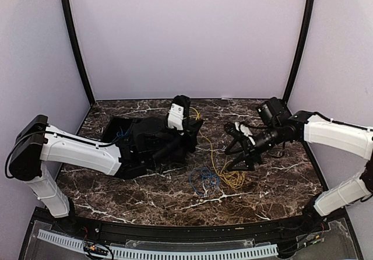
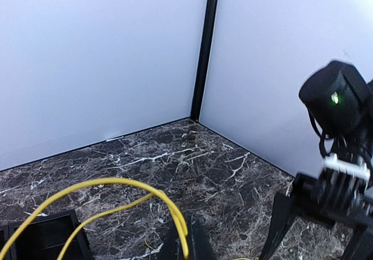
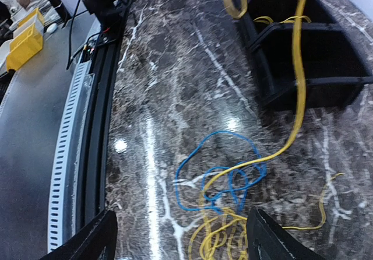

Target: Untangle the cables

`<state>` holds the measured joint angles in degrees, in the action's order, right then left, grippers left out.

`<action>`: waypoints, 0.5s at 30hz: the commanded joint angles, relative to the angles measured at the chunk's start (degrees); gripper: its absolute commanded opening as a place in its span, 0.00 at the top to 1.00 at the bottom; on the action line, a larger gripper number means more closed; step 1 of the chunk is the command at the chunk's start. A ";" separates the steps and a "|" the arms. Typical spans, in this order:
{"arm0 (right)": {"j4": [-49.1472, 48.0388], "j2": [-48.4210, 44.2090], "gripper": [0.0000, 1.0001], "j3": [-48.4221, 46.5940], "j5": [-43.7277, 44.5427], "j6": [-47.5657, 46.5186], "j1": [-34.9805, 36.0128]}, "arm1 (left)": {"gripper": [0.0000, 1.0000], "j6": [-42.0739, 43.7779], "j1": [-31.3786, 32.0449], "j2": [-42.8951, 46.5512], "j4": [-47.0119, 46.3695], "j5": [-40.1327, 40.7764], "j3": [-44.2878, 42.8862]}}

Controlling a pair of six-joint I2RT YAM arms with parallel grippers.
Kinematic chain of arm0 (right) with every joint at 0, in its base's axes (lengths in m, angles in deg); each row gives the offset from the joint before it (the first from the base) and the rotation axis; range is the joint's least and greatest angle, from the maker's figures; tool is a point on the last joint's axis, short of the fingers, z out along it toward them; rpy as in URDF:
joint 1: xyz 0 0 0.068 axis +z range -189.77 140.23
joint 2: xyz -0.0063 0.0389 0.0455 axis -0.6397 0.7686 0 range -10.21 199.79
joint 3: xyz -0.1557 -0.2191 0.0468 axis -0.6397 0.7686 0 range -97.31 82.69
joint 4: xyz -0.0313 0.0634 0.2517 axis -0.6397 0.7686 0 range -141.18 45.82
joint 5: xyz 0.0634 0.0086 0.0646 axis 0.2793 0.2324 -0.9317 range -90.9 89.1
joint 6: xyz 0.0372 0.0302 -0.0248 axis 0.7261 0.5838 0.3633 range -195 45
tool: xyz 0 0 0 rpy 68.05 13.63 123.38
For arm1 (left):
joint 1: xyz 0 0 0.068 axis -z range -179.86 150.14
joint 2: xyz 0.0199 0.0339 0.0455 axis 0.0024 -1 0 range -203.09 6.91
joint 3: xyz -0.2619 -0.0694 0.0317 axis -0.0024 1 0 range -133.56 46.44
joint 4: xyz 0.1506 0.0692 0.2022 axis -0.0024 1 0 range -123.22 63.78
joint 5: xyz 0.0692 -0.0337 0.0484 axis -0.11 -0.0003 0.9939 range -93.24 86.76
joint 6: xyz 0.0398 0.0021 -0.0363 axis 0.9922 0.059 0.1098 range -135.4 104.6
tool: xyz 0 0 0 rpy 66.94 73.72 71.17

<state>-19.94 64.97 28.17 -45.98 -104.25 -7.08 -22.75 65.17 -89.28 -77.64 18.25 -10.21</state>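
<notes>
The yellow cable [image 1: 212, 149] runs slack from a loose yellow coil [image 3: 224, 239] on the table up to my left gripper [image 1: 184, 105], which is raised near the back wall. In the left wrist view that gripper [image 2: 188, 243] is shut on the yellow strand [image 2: 116, 184]. A blue cable [image 3: 217, 168] lies in loops on the marble, tangled with the yellow coil's edge. My right gripper [image 1: 238, 162] hovers just above the coil. Its jaws [image 3: 180, 243] stand wide open and hold nothing.
A black compartment bin [image 1: 135, 133] sits at the left centre under the left arm, with bits of yellow and blue wire inside [image 3: 274, 15]. The table's front rail [image 3: 93, 126] runs along the near edge. The enclosure walls meet at a black corner post [image 2: 204, 50].
</notes>
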 commanded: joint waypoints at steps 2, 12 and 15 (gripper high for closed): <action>-4.90 4.83 0.16 1.46 4.96 -3.15 4.42 | 1.00 -6.74 -1.13 4.27 -1.85 1.03 2.60; -12.01 14.82 0.10 1.13 11.41 -4.19 8.60 | 1.00 -7.90 -1.55 8.93 0.98 2.74 3.66; -13.16 17.55 0.21 1.38 12.31 -3.86 9.28 | 1.00 -7.56 -1.70 10.45 2.12 2.93 3.53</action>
<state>-29.07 79.83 29.42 -36.15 -107.90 1.05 -29.86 63.97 -82.98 -76.48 19.98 -7.30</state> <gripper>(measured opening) 0.848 0.010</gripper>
